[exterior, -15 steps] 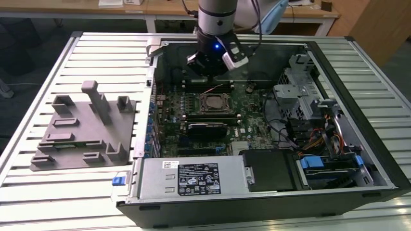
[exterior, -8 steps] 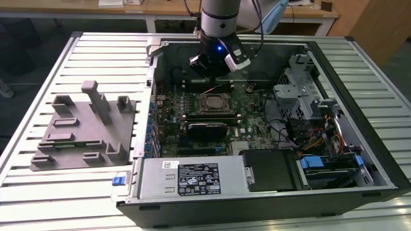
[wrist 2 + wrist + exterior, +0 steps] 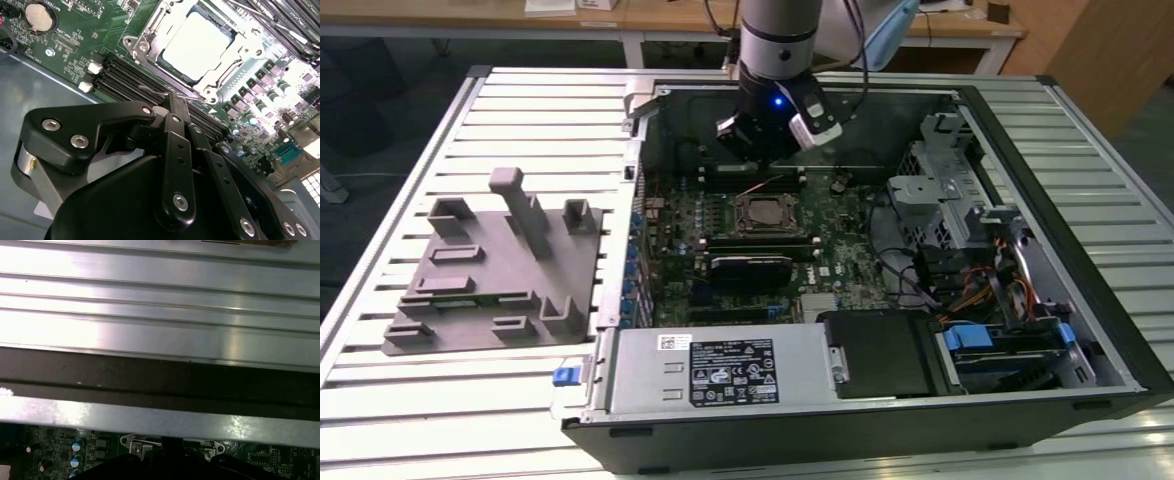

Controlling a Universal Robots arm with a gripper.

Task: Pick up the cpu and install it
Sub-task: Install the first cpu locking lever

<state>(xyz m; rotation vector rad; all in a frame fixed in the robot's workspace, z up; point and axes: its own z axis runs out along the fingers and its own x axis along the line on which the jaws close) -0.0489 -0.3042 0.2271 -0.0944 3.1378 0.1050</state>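
Note:
The cpu (image 3: 197,44), a flat square with a pale silver top, lies inside the motherboard socket, ringed by the socket's metal frame (image 3: 150,30). In the exterior view the cpu (image 3: 763,213) sits mid-board in the open computer case. My gripper (image 3: 173,102) is shut, its black fingers pressed together with nothing between them. Their tips hang just beside the socket, over the thin wire lever (image 3: 150,90) at its edge. From the exterior view the gripper (image 3: 751,158) hovers a little behind the socket, inside the case.
A grey plastic fixture (image 3: 494,270) with upright blocks stands on the slatted metal table (image 3: 454,400) at the exterior view's left. Memory slots (image 3: 125,77) flank the socket. The case wall (image 3: 160,415), drive cages (image 3: 947,200) and power supply (image 3: 720,370) hem in the board.

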